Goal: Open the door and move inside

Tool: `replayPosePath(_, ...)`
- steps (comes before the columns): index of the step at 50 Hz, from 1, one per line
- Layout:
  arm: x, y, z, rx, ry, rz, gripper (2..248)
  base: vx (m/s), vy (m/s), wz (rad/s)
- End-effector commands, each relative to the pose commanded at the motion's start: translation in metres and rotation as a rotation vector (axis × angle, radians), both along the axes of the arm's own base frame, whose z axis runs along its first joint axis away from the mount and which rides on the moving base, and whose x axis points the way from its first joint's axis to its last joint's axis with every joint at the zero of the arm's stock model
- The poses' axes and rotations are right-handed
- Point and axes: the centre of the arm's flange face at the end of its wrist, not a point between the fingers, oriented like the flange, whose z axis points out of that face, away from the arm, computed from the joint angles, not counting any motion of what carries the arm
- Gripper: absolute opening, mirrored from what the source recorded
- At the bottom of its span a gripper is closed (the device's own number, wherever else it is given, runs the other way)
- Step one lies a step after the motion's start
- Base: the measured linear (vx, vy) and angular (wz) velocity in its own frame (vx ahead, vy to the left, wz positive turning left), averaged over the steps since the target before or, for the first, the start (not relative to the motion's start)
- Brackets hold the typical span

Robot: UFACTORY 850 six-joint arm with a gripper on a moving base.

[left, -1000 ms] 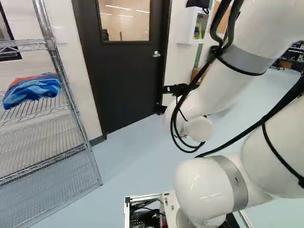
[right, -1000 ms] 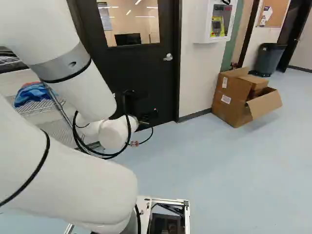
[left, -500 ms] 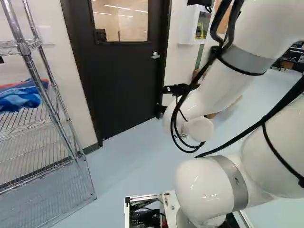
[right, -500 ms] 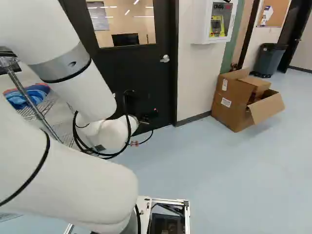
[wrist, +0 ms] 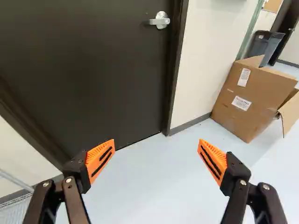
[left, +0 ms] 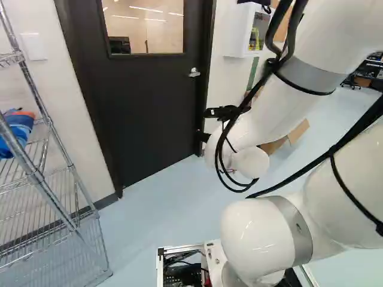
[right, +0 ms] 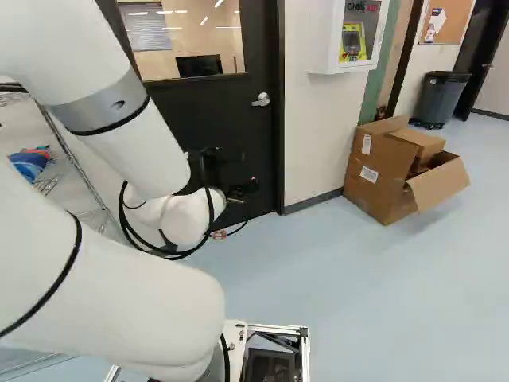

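Spreading its two orange-padded fingers wide with nothing between them, the black gripper (wrist: 156, 141) hangs low before the dark, flat door (wrist: 88, 70), well short of the silver metal lever handle (wrist: 160, 21), which sits ahead near the door's latch edge. The job looks to be at its approach: the door is shut, and the gripper probably needs raising to lever height and lining up with the free end, which points away from the near jamb. Best to square the base first, come in slowly, press the lever down near its tip, and hold it down while the base moves; too close to the pivot, the fingers could slip or bind. Which way it swings, I cannot tell. The pale blue floor (right: 358, 294) looks smooth, with a soft sheen. A chrome wire shelf (left: 36, 177) stands at the left of the left base view, close enough to threaten a wide turn; past the white wall cabinet (right: 328, 40), an open brown cardboard box (right: 380, 175) sits against the wall.
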Motion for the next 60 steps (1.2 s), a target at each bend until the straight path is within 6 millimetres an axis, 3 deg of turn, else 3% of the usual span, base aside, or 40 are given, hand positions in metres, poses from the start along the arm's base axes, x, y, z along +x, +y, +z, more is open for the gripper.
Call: replayPosePath(60, 0.0, 0.0, 0.0, 0.0, 0.0, 0.0, 247, 0.282, 0.001, -0.006)
